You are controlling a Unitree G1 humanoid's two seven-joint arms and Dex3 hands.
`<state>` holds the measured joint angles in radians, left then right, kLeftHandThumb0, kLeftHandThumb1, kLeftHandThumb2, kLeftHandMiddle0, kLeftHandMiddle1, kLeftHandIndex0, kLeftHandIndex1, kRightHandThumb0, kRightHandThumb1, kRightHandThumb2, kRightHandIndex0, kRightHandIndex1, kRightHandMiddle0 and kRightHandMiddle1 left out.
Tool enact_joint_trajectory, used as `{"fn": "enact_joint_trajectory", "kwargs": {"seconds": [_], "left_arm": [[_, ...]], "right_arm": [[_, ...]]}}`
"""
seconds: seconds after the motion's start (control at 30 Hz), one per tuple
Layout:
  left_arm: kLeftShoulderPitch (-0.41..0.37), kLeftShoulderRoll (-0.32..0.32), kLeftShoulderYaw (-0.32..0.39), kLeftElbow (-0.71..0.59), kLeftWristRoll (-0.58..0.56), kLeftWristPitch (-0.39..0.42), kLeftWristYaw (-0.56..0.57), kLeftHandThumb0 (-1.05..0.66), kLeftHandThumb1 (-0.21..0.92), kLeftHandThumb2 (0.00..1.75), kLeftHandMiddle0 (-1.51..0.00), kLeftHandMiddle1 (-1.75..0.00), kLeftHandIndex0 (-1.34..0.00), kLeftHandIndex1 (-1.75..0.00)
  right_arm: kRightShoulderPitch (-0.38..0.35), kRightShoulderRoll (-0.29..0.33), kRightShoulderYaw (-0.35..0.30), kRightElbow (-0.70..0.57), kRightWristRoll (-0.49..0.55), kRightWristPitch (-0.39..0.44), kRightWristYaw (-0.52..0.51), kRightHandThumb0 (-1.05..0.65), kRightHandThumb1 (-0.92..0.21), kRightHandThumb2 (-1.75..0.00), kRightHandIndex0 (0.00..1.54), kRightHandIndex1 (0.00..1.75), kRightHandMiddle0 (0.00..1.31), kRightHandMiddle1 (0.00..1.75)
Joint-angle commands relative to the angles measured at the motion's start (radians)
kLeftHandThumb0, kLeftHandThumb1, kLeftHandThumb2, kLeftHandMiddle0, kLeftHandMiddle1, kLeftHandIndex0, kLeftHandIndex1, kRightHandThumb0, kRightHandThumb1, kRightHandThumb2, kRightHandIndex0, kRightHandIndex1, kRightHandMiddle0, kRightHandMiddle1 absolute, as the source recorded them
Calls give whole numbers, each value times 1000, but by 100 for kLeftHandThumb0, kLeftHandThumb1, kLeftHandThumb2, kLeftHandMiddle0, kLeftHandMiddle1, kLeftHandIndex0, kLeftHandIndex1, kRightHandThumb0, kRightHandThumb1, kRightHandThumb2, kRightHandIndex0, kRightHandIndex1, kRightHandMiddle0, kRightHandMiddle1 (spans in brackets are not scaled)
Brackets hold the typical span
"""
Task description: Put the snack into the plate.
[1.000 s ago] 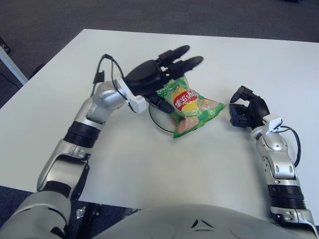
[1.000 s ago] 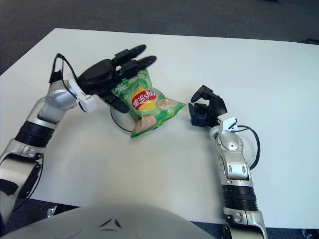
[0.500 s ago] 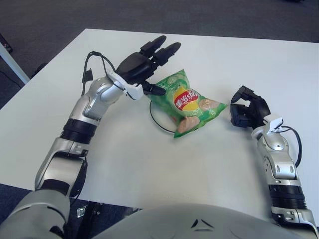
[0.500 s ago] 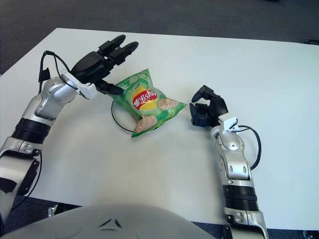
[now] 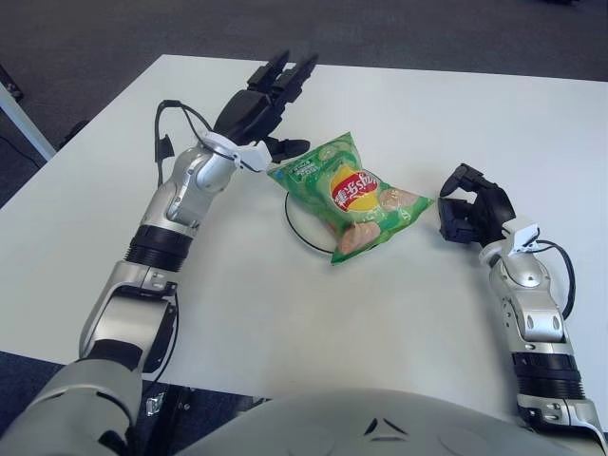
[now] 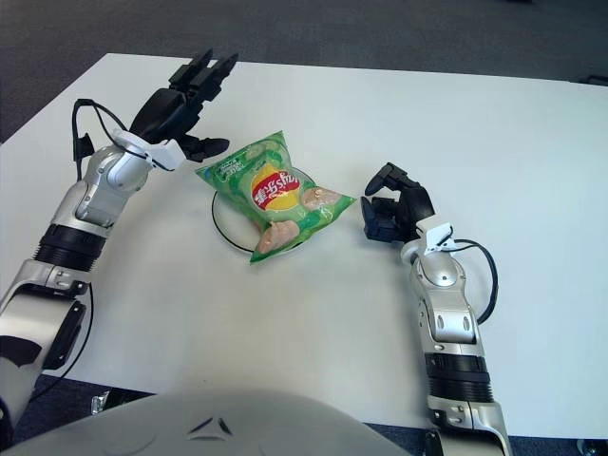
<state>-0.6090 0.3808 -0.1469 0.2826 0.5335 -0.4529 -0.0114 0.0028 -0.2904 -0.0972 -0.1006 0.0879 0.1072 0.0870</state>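
Note:
A green snack bag (image 5: 353, 195) with a red and yellow label lies on a white plate with a dark rim (image 5: 302, 233) in the middle of the white table; the bag covers most of the plate. My left hand (image 5: 269, 106) is open, fingers spread, raised to the left of and behind the bag, apart from it and holding nothing. My right hand (image 5: 471, 211) rests on the table to the right of the bag, fingers curled, holding nothing.
The white table (image 5: 313, 313) stretches wide around the plate. Dark carpet floor (image 5: 95, 38) lies beyond its far and left edges. A cable loops off my left wrist (image 5: 166, 142).
My left hand has let go of the snack bag, opened, and pulled back to the left and away from it. The bag stays on the plate. My right hand has not moved.

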Motion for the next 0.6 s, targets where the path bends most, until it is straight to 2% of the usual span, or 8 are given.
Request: {"fn": "enact_joint_trajectory", "kwargs": {"seconds": [0.0, 0.2, 0.33, 0.5, 0.57], "left_arm": [[13, -23, 21, 16, -39, 22, 26, -105, 92, 102, 0, 0, 0, 0], [20, -77, 50, 74, -136, 26, 50, -104, 92, 108, 0, 0, 0, 0], [32, -96, 82, 180, -204, -30, 79, -101, 92, 112, 0, 0, 0, 0], [33, -114, 100, 191, -244, -20, 84, -98, 92, 116, -1, -1, 0, 0], [25, -132, 116, 208, -294, -27, 67, -96, 92, 118, -3, -1, 0, 0]], "right_arm": [[69, 2, 19, 69, -30, 83, 13, -45, -41, -119, 122, 175, 54, 175], [70, 2, 19, 68, -30, 83, 13, -45, -41, -119, 122, 175, 53, 175], [71, 3, 17, 70, -28, 77, 14, -45, -41, -119, 121, 175, 53, 175], [71, 3, 17, 71, -28, 74, 14, -45, -41, -119, 122, 175, 53, 175], [70, 2, 18, 71, -29, 76, 14, -45, -41, -119, 122, 175, 53, 175]]}}
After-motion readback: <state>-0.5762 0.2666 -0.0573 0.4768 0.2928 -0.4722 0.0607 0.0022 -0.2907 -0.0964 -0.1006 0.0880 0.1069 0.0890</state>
